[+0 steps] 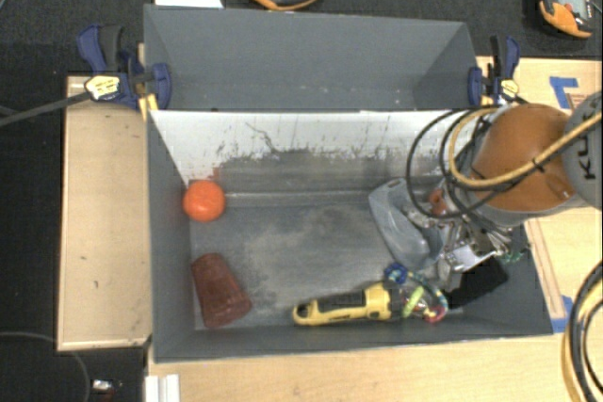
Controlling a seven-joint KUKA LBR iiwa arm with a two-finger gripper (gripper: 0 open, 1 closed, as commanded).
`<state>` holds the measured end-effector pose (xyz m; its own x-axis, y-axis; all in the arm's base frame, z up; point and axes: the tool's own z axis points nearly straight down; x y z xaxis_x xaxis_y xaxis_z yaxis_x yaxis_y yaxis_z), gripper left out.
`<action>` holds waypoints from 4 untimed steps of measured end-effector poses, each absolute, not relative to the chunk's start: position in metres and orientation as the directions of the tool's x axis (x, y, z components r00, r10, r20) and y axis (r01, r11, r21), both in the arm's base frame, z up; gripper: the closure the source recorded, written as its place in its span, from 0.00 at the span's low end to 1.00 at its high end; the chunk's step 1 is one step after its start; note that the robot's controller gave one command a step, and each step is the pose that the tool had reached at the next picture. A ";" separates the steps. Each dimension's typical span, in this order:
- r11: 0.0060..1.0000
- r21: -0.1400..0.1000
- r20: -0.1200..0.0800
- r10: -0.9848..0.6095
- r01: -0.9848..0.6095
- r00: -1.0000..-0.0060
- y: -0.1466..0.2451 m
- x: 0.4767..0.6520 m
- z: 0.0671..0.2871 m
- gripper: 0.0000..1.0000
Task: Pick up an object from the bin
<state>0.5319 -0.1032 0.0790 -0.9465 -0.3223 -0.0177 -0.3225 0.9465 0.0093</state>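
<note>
My gripper [450, 251] is low in the bin's right front corner, under the arm's orange cover. Just left of it and below lies a yellow and black hand tool [344, 307], stretched along the front wall, with its right end at the gripper. Small blue, green and red bits [422, 298] sit at that end, right under the gripper. A translucent grey plastic piece [398, 219] leans beside the gripper on its left. A black block [479, 283] lies just right of the gripper by the bin's wall.
An orange ball [203, 201] rests at the far left by the back wall. A dark red cylinder [220, 290] lies in the left front corner. The arm and its cables hang over the bin's right side.
</note>
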 end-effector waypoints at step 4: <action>0.998 0.035 0.013 -0.050 -0.049 -0.999 -0.132 0.570 0.072 1.00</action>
